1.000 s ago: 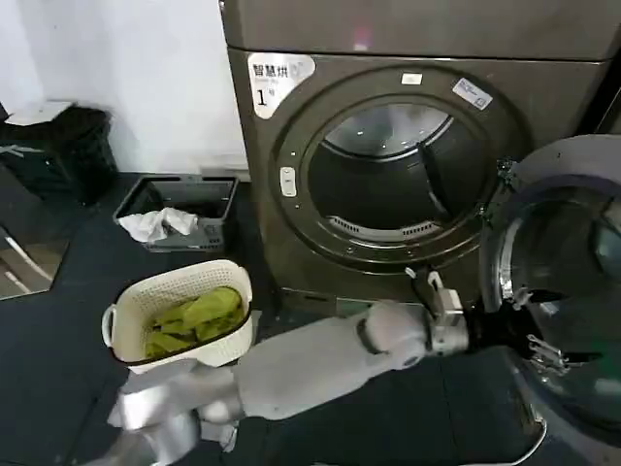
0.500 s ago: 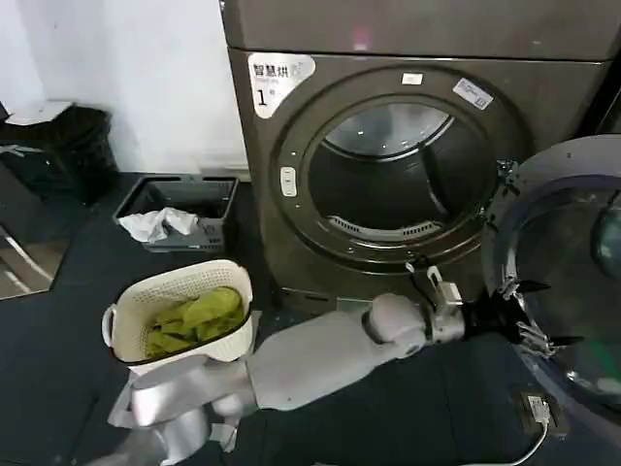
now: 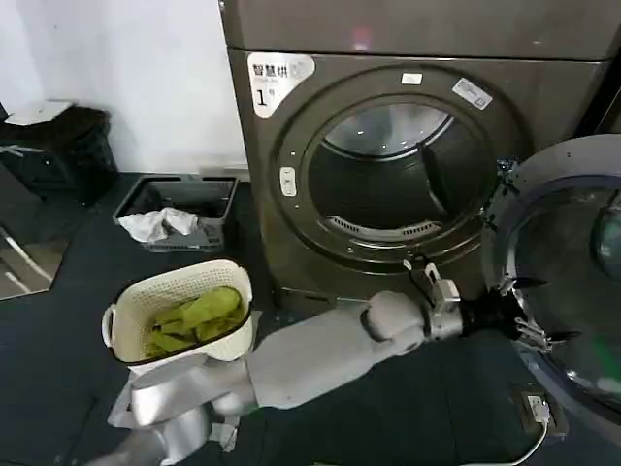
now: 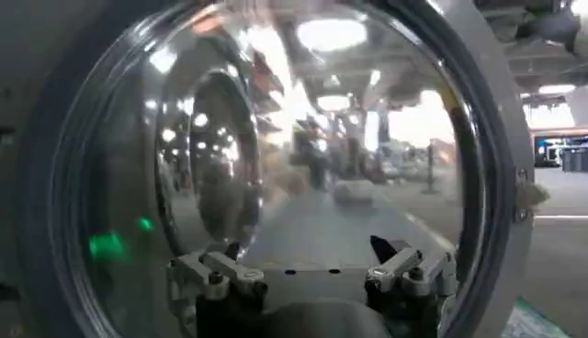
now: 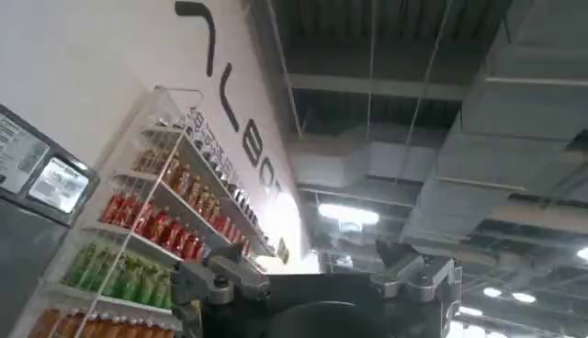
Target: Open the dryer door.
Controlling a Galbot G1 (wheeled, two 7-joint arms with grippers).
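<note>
The dryer door (image 3: 582,243) stands swung wide open at the right of the machine, its inner glass bowl turned toward me. The round drum opening (image 3: 398,175) is uncovered. My left arm reaches across the front of the dryer, and my left gripper (image 3: 529,313) sits at the door's near rim, open, with nothing between its fingers. In the left wrist view the door's glass (image 4: 303,138) is very close in front of the left gripper (image 4: 308,266). My right gripper (image 5: 312,276) is parked, open, pointing up at a ceiling.
A white basket (image 3: 184,354) with green cloths stands on the floor at the left front. Behind it sits a dark crate (image 3: 218,194) with a white cloth. A power strip (image 3: 537,408) lies on the floor under the door.
My left gripper has stayed at the door's near rim. The door has swung slightly farther, uncovering the power strip.
</note>
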